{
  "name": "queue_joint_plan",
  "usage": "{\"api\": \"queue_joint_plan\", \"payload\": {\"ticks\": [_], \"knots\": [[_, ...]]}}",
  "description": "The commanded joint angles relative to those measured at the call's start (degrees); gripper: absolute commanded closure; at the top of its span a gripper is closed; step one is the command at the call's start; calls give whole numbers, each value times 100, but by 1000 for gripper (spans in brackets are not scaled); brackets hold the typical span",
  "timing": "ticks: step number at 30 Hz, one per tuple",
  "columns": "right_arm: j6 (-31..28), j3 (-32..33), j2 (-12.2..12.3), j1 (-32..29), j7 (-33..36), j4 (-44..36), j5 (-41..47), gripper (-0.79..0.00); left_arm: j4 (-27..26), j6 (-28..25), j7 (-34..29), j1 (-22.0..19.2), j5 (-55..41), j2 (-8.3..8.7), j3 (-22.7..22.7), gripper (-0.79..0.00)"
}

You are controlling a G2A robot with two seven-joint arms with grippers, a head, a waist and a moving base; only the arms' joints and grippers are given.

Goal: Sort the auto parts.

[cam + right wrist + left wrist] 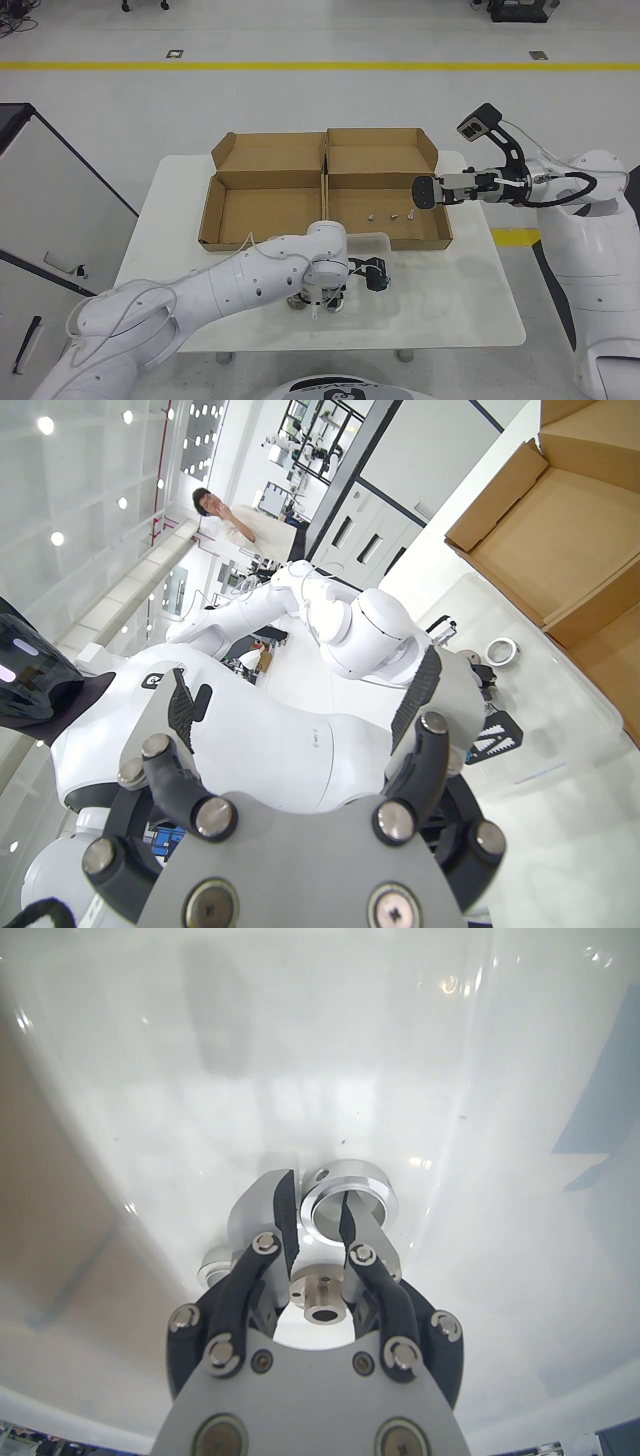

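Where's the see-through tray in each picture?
Top view: tray in front of the boxes, under the left arm.
Left wrist view: tray floor beneath the left gripper and ring.
Right wrist view: tray between the boxes and the left arm.
Shared landmark: the boxes; in the left wrist view, likely the brown blur past the tray wall.

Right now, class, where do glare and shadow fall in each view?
Left wrist view: glints on the glossy white plastic tray and the silver metal ring. Right wrist view: round ceiling lamps flare bright. Top view: even light, slight shade inside the brown cardboard box.
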Motion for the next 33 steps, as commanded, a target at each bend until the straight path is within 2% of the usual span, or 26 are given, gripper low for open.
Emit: {"api": "queue_joint_plan", "payload": {"ticks": [1, 9, 19, 31, 33], "knots": [[0, 0, 0, 0, 0, 0, 0, -785, -24, 11, -10, -37, 16, -5, 0, 0], [0, 0, 0, 0, 0, 0, 0, -785, -342, 81, -80, -244, -300, 139, -191, 0], [0, 0, 0, 0, 0, 0, 0, -785, -1615, 445, -444, -600, -609, 560, -577, 0], [0, 0, 0, 0, 0, 0, 0, -785, -1615, 445, -444, -600, -609, 560, -577, 0], [0, 0, 0, 0, 0, 0, 0, -785, -1576, 543, -103, -528, -592, 605, -753, 0]]}}
